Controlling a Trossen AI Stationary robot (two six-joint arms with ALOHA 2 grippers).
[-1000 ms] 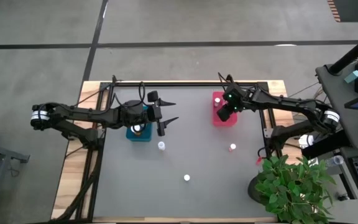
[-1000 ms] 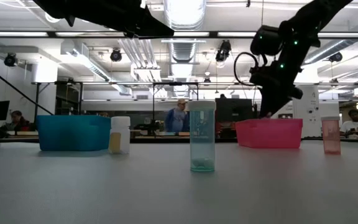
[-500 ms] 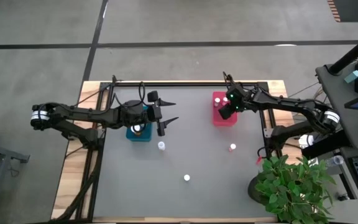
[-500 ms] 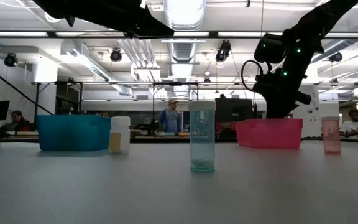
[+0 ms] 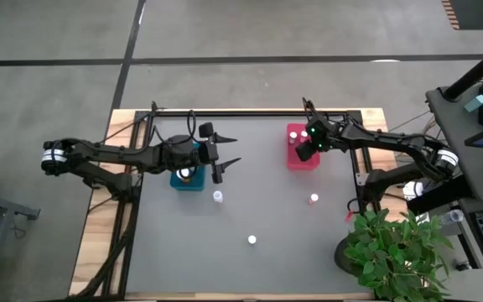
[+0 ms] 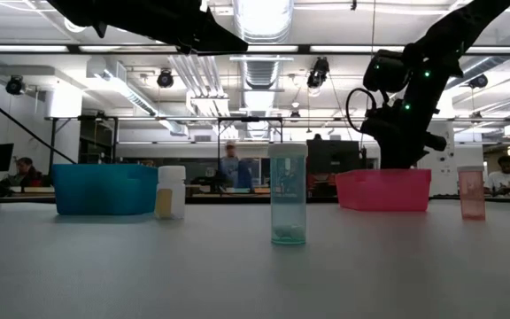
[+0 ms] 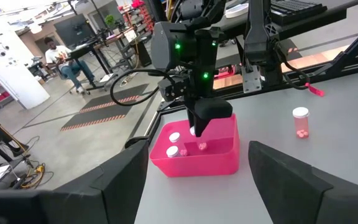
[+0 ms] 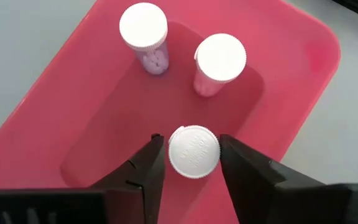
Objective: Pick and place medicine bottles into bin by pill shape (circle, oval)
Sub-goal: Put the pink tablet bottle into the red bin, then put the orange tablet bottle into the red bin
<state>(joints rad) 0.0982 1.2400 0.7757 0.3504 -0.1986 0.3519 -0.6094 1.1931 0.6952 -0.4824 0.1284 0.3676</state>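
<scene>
Both arms raised: right gripper (image 8: 193,163) angled down into pink bin (image 8: 303,56), fingers seemingly just clear of a bottle (image 8: 193,152); left gripper (image 5: 227,151) wide open over table.

overhead and table-level views (plus both wrists) share the pink bin (image 5: 296,156).

Three white-capped medicine bottles (image 8: 193,151) stand upright in the pink bin (image 8: 303,56) (far right), three more (image 5: 252,240) scattered mid-table.
</scene>
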